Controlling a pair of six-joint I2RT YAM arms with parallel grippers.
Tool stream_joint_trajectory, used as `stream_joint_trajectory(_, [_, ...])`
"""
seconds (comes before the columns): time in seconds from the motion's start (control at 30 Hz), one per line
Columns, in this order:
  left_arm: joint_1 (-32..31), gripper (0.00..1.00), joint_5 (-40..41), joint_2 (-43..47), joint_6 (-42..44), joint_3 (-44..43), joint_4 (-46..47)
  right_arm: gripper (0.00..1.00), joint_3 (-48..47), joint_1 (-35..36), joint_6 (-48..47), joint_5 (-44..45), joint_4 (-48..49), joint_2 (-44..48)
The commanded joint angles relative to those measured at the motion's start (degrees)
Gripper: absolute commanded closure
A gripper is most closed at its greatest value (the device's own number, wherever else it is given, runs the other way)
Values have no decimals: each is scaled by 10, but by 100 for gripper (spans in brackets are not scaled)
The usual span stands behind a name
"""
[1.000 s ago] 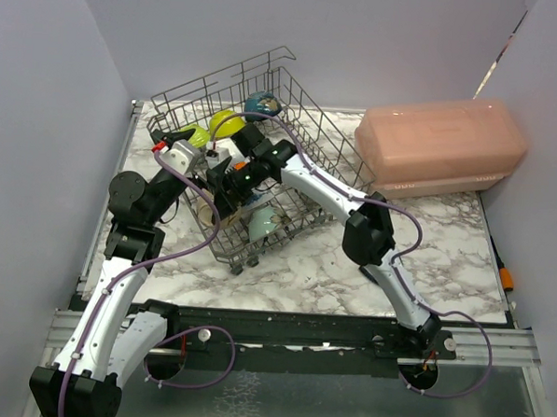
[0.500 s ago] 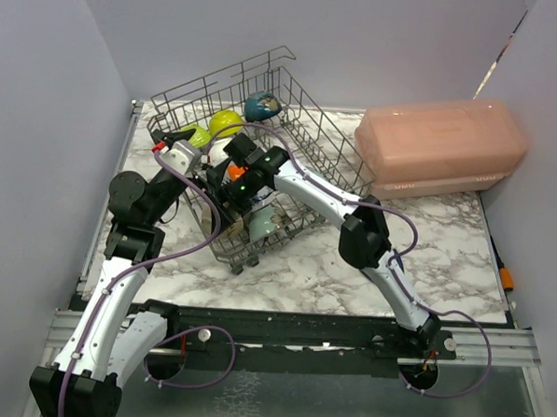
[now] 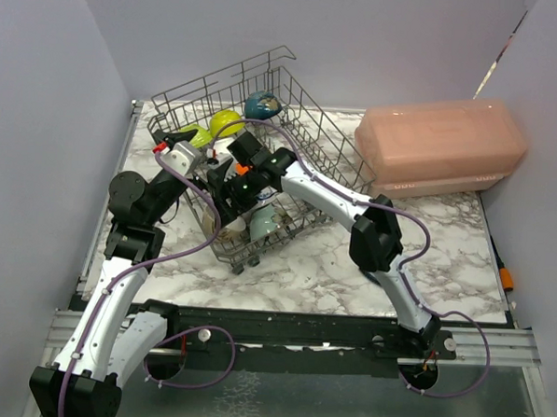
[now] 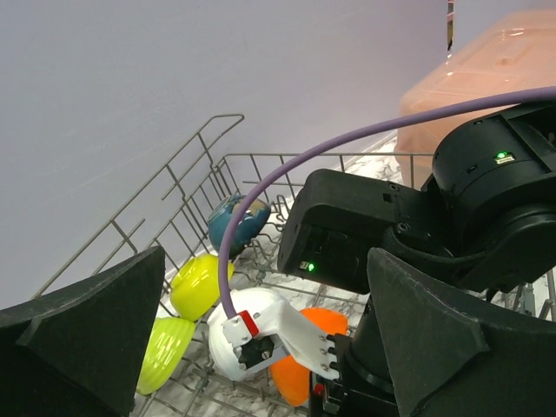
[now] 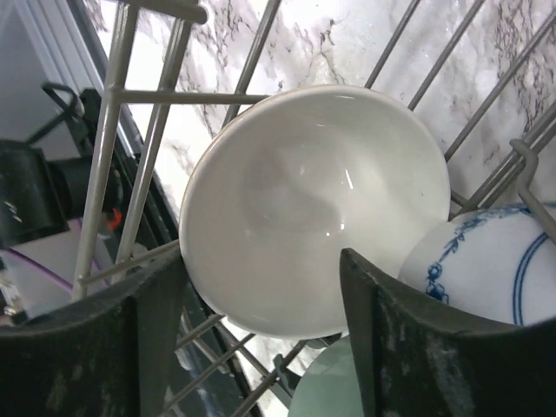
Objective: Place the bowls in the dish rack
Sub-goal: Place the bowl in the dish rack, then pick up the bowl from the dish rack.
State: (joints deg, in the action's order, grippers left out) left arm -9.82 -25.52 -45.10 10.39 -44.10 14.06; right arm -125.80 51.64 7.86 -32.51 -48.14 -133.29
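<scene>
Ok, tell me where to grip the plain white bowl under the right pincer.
Probably its rim: the white bowl tilts with its hollow facing the right pincer, so come from that open side, one finger inside, one outside. Avoid the right edge, where the blue-patterned bowl crowds it.

Pose: left arm bent at elbow, left gripper jaws spread wide; right arm reaches forward-left, wrist pitched down. Jaws of right gripper parted.

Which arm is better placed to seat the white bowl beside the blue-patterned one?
Right. The right gripper is inside the rack, jaws apart directly over the white bowl. The left gripper hangs open at the rack's left edge, facing the right arm's wrist, not that bowl.
</scene>
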Motion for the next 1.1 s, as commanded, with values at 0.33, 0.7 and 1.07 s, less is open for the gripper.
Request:
stream_joint_trajectory(0.33, [0,1,-18,-3,-5,-3,9,47,-2,8,-36,-60,4,-30])
stream_joint_trajectory(0.7, [0,1,100,5,-37,-6,-24,100,76,-4,25,-92,122,76])
stream_joint_trajectory(1.07, [-1,1,247,36,-227,11,-76,100,413,-82,336,-251,587,252])
